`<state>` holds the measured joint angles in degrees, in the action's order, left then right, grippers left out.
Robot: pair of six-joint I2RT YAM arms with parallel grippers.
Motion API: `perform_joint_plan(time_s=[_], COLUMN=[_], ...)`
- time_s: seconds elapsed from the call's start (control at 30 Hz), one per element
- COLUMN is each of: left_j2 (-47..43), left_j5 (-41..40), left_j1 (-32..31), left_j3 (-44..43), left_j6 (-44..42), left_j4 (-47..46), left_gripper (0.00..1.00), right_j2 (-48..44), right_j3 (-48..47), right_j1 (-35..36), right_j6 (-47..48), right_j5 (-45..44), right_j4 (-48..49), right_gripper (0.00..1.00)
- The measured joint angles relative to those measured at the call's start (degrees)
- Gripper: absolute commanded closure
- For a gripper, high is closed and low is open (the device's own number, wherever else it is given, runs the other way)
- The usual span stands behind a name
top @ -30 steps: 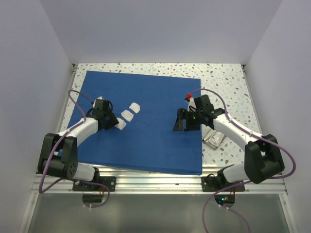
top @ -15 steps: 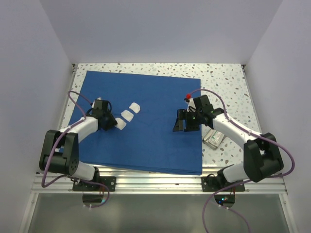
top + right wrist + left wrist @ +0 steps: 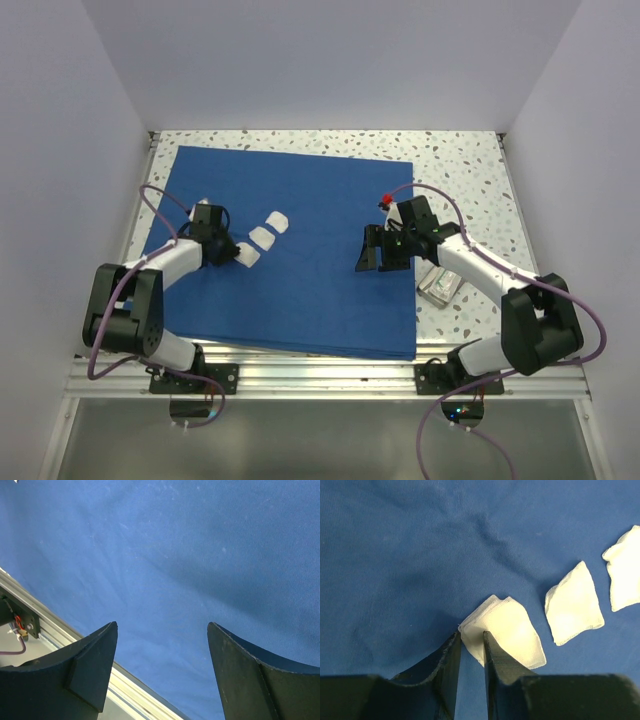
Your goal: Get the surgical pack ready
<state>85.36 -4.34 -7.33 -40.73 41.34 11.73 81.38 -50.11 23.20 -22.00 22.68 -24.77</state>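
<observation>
**Pack at early stage: left gripper pinching gauze square on drape**

The left gripper's fingers are almost together, nipping the corner of the gauze square. The rest of the square lies flat on the blue drape. Two more squares sit beside it in a diagonal row, close but not touching.

The right gripper is spread wide, holds nothing and hovers over bare drape.

In the top view the silver tray sits off the drape on the speckled table, just beside the right arm. A clear packet lies in the tray; no scissors can be seen.

Judgement: the drape is spread and the gauze is out and being arranged. The tray, instruments and packet are not yet on the drape, so most of the task is left.
</observation>
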Motion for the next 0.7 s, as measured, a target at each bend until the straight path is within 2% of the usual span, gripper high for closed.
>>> perform_joint_plan(time_s=[0.33,0.47,0.7], left_j2=[0.55,0.55,-2.54], left_j5=[-0.22,-0.5,-0.85], left_j1=[0.2,0.2,0.2], left_j3=[0.0,0.0,0.04], left_j6=[-0.26,-0.39,-1.18], left_j4=[-0.96,-0.92,0.31], left_gripper=[0.85,0.99,1.0], right_j2=[0.0,0.0,0.0], right_j3=[0.0,0.0,-0.02], right_j1=[0.04,0.04,0.22], right_j6=[0.0,0.02,0.5], right_j5=[0.0,-0.02,-0.04], right_j4=[0.0,0.0,-0.07], right_gripper=[0.24,0.24,0.21])
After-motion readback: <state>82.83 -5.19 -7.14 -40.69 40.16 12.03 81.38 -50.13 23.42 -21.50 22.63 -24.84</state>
